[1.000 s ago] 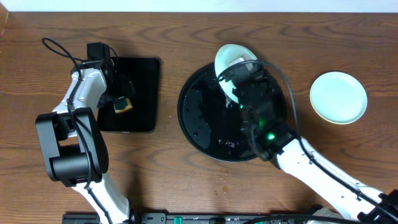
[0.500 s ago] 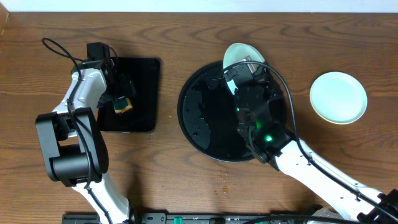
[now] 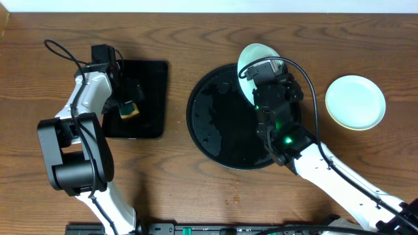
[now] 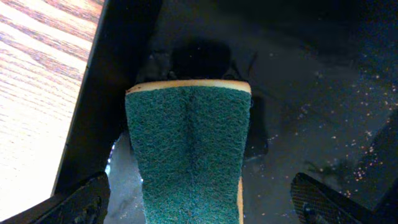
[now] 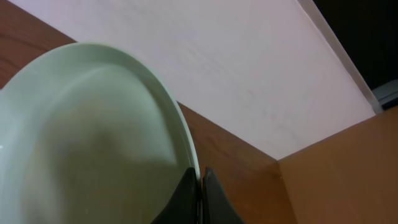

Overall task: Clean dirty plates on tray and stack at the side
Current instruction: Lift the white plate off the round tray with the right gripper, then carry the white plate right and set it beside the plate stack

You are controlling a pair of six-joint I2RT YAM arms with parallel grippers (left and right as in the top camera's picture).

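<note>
The tray [image 3: 215, 130] lies mid-table [image 3: 196, 196]. To its left is a rectangular tray [image 3: 153, 78] with a sponge [image 4: 186, 155] on it, below my left gripper [image 4: 202, 205]. Over the tray's far rim, a plate [image 3: 251, 57] sits tilted in my right gripper [image 5: 199, 186]. The stacked plates [image 3: 354, 102] lie to the right of the tray.

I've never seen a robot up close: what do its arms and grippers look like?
Left arm and right arm alike: white links joined by chunky black joint housings, with black cables looping alongside. A small green light glows on the right one. The left fingers are black with rounded tips.
</note>
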